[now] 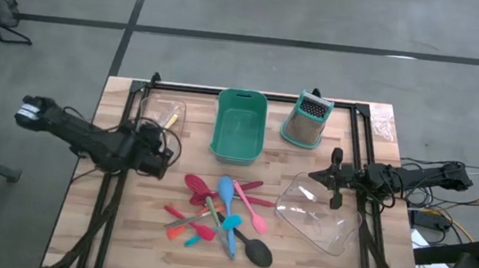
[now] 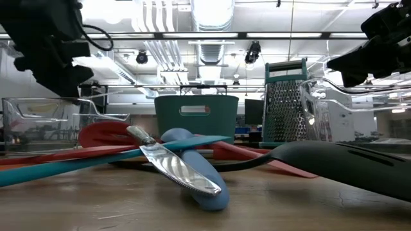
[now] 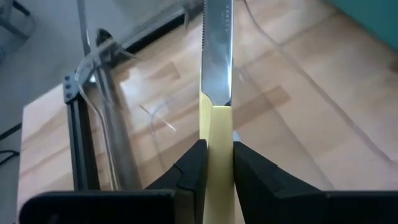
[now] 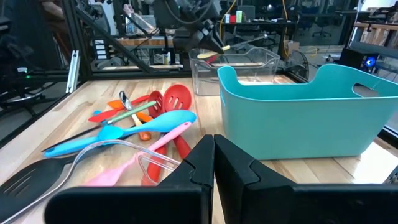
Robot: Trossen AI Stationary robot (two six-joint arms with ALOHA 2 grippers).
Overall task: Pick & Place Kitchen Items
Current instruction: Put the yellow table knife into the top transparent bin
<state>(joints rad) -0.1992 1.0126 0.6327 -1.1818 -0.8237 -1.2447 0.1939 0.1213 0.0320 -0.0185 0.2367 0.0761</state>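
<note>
Left claw (image 3: 214, 163) grasps a yellow-handled serrated table knife (image 3: 217, 56) by the handle, blade pointing out over the clear plastic container (image 1: 163, 115) at the surface's left rear, presumably the drop target. Judged: release is starting. The left arm reaches in low from the left edge. The remaining heap of red, pink and blue spatulas and spoons (image 1: 222, 214) lies at centre front. Right claw (image 4: 214, 163) is clenched on nothing, waiting beside the tilted clear tub (image 1: 320, 216).

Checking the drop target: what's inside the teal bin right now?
The teal bin shows a bare floor in the high view, nothing in it. Its near wall hides the inside in the low and right wrist views.
</note>
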